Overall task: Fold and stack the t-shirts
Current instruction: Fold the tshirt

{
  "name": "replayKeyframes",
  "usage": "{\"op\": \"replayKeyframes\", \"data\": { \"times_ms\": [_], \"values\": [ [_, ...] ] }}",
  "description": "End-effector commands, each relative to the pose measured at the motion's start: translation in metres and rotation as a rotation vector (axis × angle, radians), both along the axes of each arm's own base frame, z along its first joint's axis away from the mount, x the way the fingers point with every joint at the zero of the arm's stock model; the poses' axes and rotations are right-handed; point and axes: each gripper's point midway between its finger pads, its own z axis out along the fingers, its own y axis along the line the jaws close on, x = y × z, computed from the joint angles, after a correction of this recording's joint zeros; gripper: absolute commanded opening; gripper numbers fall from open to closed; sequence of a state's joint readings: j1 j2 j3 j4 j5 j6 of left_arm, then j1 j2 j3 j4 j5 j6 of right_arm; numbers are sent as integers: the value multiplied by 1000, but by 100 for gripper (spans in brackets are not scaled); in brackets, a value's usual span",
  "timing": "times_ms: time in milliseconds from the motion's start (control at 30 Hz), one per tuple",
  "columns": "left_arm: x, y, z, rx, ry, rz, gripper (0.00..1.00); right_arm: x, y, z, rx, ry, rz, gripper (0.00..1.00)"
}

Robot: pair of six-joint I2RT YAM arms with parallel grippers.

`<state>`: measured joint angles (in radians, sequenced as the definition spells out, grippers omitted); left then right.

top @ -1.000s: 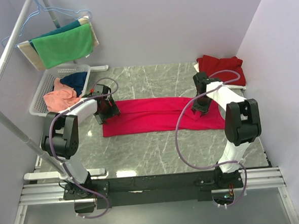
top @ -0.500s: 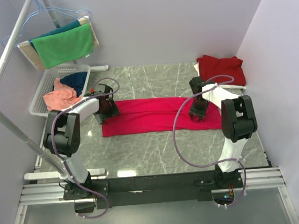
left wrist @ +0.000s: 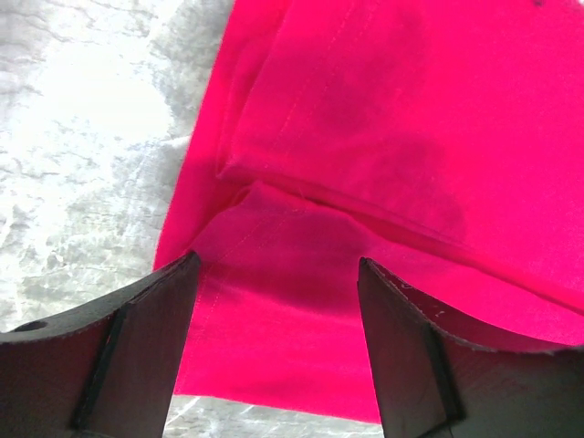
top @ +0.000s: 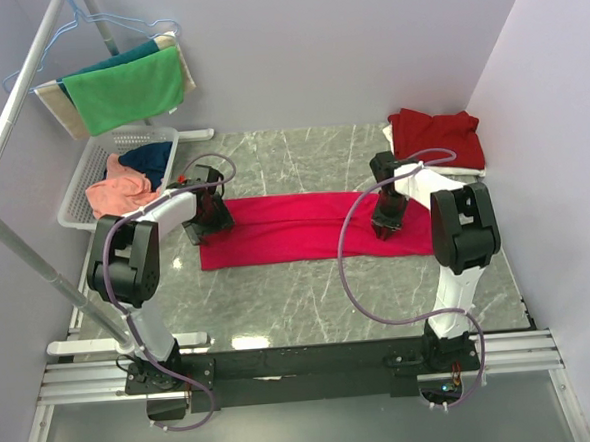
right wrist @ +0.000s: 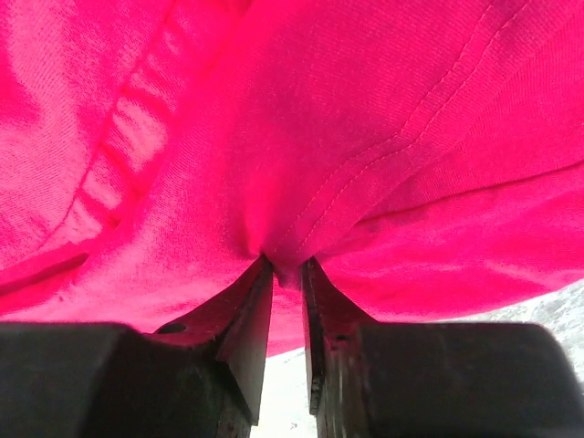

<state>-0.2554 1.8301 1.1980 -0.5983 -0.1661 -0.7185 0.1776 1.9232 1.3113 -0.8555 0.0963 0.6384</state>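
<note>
A bright pinkish-red t-shirt (top: 295, 226) lies folded into a long strip across the middle of the marble table. My left gripper (top: 213, 218) hovers low over its left end, jaws open, with the shirt's folded corner (left wrist: 274, 210) between the fingers (left wrist: 146, 328) and nothing gripped. My right gripper (top: 385, 223) sits at the shirt's right end. In the right wrist view its jaws (right wrist: 286, 269) pinch a raised fold of the red fabric (right wrist: 319, 119). A darker maroon t-shirt (top: 435, 137) lies folded at the back right corner.
A white basket (top: 78, 189) at the back left holds a salmon-orange shirt (top: 121, 192) and a navy one (top: 151, 158). A green towel (top: 127, 89) with teal and beige ones hangs on the rack above it. Walls close in at the back and right.
My right gripper has slid a little left along the shirt's right end and closed on a fold of it. The left gripper has barely moved and stays open.
</note>
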Motion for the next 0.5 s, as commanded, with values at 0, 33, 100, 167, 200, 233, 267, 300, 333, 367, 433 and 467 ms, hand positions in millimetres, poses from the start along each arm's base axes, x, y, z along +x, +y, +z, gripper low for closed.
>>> {"op": "replayKeyframes", "data": {
  "times_ms": [0, 33, 100, 167, 200, 233, 267, 300, 333, 367, 433, 467],
  "values": [
    [-4, 12, -4, 63, 37, 7, 76, 17, -3, 5, -41, -40, -12, 25],
    [-4, 12, -4, 63, 37, 6, 76, 17, -4, 8, -51, -40, -8, 25],
    [-3, 12, -5, 62, 41, 4, 76, 24, -4, 17, -58, -60, -6, 25],
    [-3, 11, -6, 62, 42, 3, 76, 27, -3, 25, -62, -73, 2, 26],
    [-3, 11, -6, 61, 44, 3, 76, 28, -3, 27, -66, -75, -2, 26],
    [-3, 11, -6, 59, 43, 3, 76, 29, -3, 30, -67, -80, 1, 26],
    [-2, 10, -7, 58, 45, 2, 75, 32, -2, 33, -65, -89, 2, 26],
    [-2, 10, -8, 57, 45, 2, 76, 34, -2, 35, -66, -94, 4, 25],
    [-2, 10, -7, 55, 44, 1, 75, 34, -2, 35, -65, -89, 6, 18],
    [-2, 9, -8, 53, 43, 1, 75, 36, 0, 36, -63, -94, 9, 8],
    [-3, 9, -9, 53, 48, 0, 74, 36, 0, 34, -64, -89, 14, 0],
    [-3, 9, -9, 53, 49, 1, 74, 36, 0, 34, -64, -89, 16, 0]
  ]
}}
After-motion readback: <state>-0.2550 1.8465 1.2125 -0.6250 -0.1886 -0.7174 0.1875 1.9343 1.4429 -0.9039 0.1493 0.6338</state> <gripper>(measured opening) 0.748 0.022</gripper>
